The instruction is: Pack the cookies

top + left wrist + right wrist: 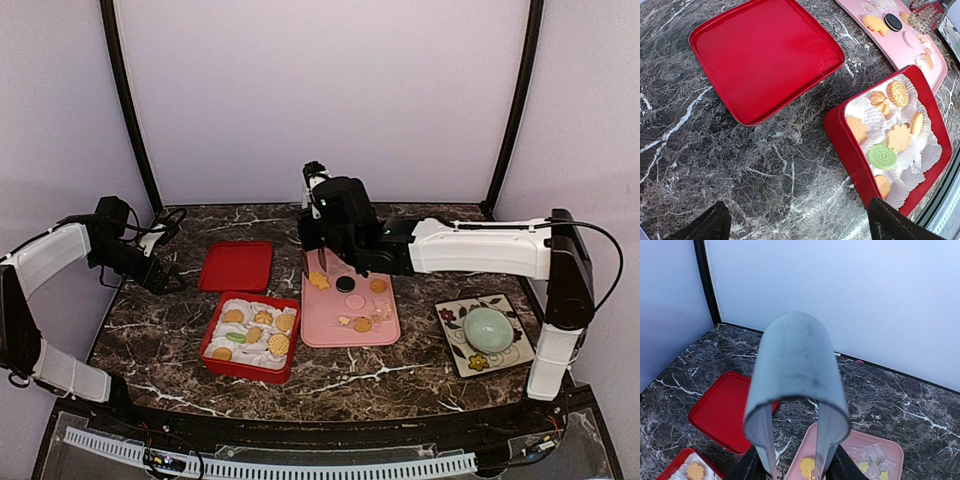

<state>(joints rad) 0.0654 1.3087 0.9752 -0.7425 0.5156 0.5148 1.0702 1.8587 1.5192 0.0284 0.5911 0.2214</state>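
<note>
Dark white-veined marble surface (160, 330), pale lilac walls (320, 90). Golden cookies (255, 333) partly on pink rectangular tray (325, 325), partly in paper-lined red box (250, 366) just left of it. Right hand (796, 469) above tray's far-left corner, clamping grey looped tongs (795, 365). Left hand (800, 225) spread wide, well left of tray.

The black, white-veined stone-look tabletop (740, 165) is polished smooth. At eleven o'clock on it, the square red plastic lid (765, 55) shines glossy. White pleated paper cups (920, 155) are matt and crinkled, and the golden-yellow cookies (898, 93) matt and embossed. The pink rectangular plastic tray (320, 325) looks satiny. The grey bent-strip tongs (796, 370) are dull.
</note>
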